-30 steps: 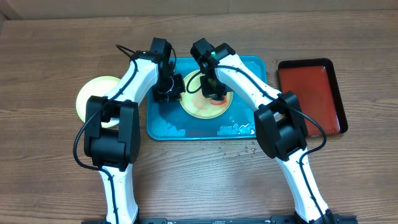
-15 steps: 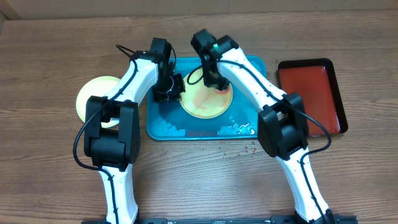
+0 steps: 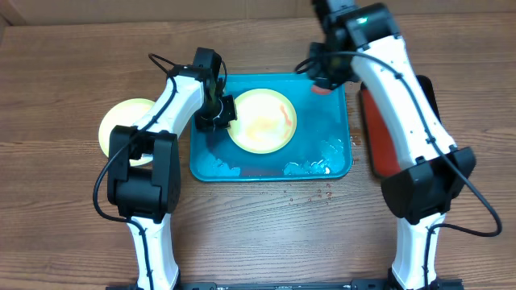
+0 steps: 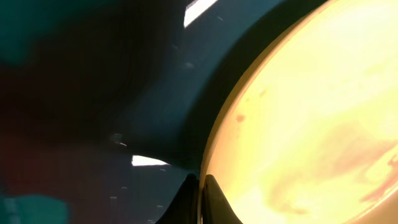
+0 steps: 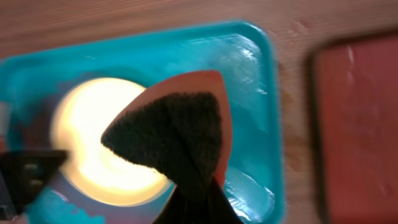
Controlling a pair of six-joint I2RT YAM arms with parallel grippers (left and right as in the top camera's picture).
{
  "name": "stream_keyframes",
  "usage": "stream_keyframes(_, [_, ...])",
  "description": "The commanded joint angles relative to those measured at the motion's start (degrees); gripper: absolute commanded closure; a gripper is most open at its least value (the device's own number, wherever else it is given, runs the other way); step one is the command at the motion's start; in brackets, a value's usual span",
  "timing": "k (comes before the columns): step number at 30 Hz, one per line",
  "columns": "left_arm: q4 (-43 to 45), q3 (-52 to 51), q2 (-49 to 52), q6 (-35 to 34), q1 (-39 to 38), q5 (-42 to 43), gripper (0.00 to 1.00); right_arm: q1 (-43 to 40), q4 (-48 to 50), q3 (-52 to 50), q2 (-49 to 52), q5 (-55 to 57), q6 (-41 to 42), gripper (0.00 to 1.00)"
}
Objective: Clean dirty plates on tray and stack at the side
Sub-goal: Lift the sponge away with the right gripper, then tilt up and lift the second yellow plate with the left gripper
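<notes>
Plate (image 3: 262, 121): stiff, judged light and wet-slippery.
Rim is pinched by left gripper (image 3: 224, 117); sponge (image 5: 174, 130) is clamped in right gripper (image 5: 193, 208) over tray (image 3: 337, 161).

Overhead straight down on whole table (image 3: 64, 242), left wrist close-up at plate (image 4: 311, 112) rim, right wrist high over tray (image 5: 249, 56), all share plate.

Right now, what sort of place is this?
Probably a lab bench staged for dishwashing: a wooden table, a wet turquoise tray holding a smeared plate, a sponge in the right arm's jaws.
</notes>
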Motion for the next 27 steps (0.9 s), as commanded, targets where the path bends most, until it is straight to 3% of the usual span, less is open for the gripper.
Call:
stream_keyframes(1, [-0.3,0.9,-6.6,2.6,0.7,-7.3,0.96,-2.2,-1.4,0.6,-0.2,-1.9,-2.5,0.96])
stream_keyframes(16, [-0.6,0.9,-22.6,11.0,-5.0,-33.5,0.96,-3.3,-0.4,0.6,-0.1,-2.5,-4.2,0.96])
stream_keyframes(27, [-1.6,0.9,-23.4,11.3,-19.3,-64.9,0.96,-3.3,-0.3,0.6,-0.1,-2.5,-4.2,0.96])
